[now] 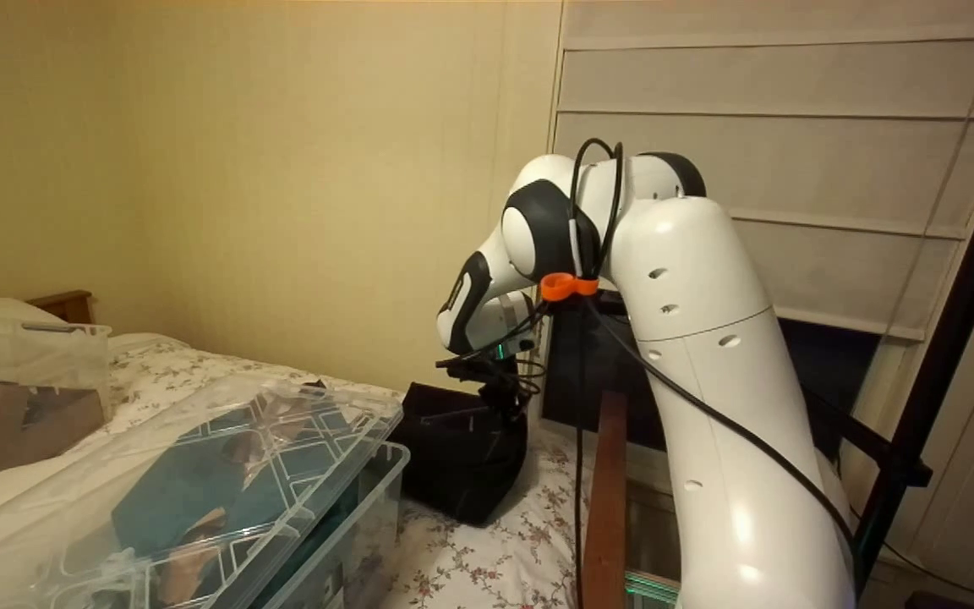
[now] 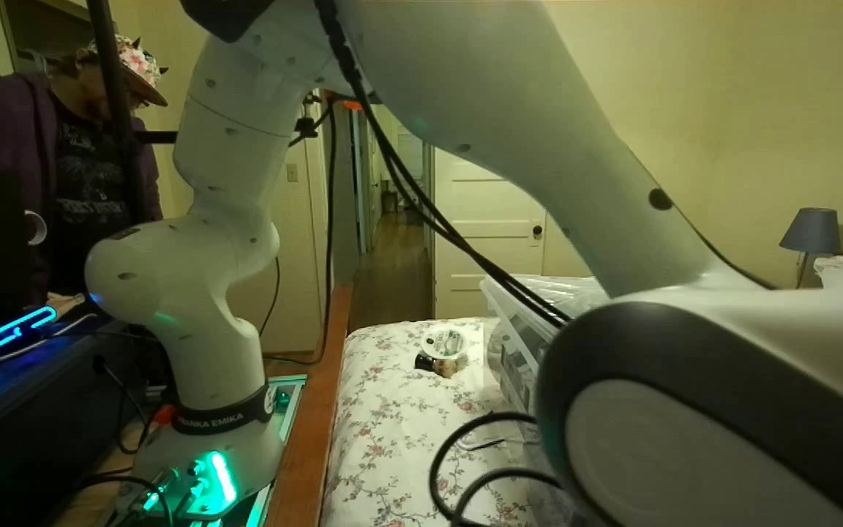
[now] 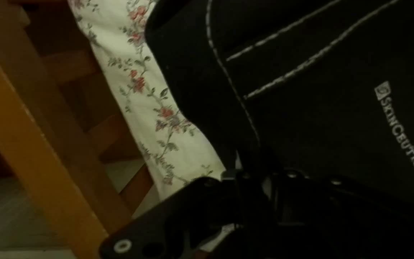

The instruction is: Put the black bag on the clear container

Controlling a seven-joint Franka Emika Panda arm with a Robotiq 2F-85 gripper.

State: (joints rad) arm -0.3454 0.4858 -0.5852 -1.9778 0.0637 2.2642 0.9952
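In the wrist view, we see the gripper [image 3: 253,162] pinching an edge of the black bag [image 3: 314,118]. We judge it soft, floppy and probably light, best held by that stitched edge; its lettering [image 3: 406,135] slants down to the right. In an exterior view, it slouches on the bed [image 1: 495,562], just beside the clear container [image 1: 375,512], a lower corner pointing towards us; nearly square, no clear long axis. In an exterior view, the arm [image 2: 473,88] shows, but we cannot find the black bag.
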